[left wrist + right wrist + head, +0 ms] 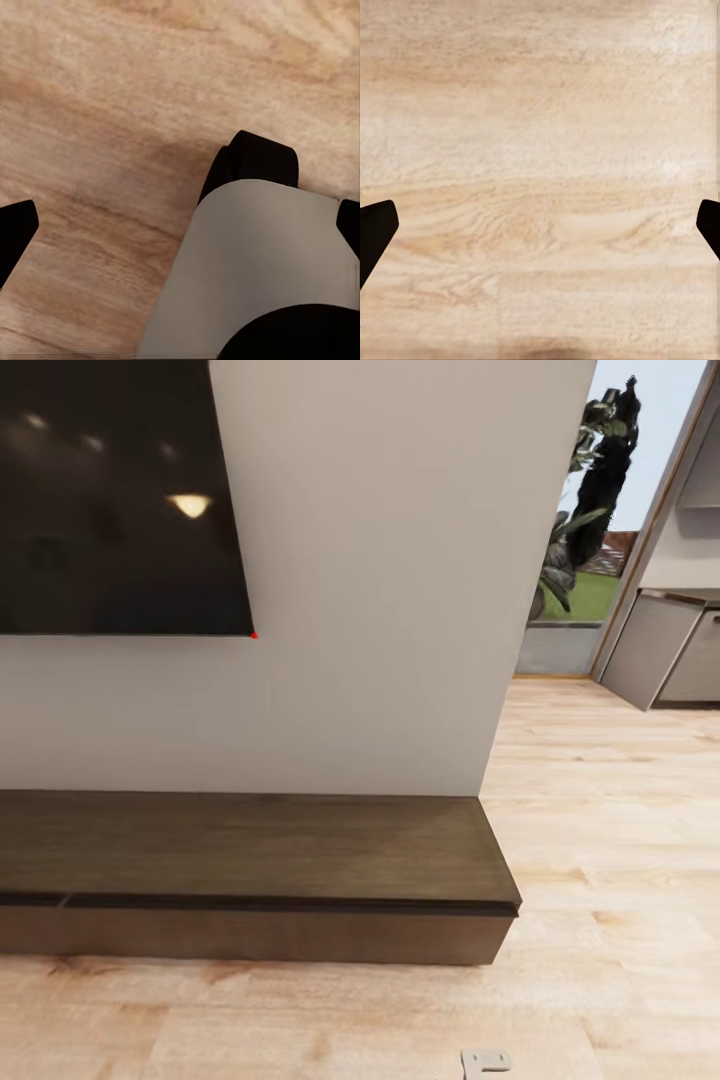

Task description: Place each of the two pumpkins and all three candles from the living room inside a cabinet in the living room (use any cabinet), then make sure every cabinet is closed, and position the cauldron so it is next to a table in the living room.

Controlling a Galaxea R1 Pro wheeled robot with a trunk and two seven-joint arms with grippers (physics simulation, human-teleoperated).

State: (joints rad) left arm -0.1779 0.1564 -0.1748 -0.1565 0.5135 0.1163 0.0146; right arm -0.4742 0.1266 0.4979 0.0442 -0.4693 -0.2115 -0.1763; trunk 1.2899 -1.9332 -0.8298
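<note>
The long, low dark brown cabinet [250, 850] stands against the white wall, and the drawer fronts I can see sit flush and shut. Its right end stops near the wall's corner. My left gripper [180, 229] hangs open over the wood floor, its black fingertips [15, 234] at the edges of the left wrist view, with a grey and black part of my own base [255, 270] below it. My right gripper [540, 232] is open too, above bare floor, holding nothing. The pumpkins, candles and cauldron are out of view.
A black wall TV [110, 490] hangs above the cabinet at the left. Right of the wall's corner, light wood floor [600, 840] runs to an opening with plants [585, 510] and grey units [665, 650].
</note>
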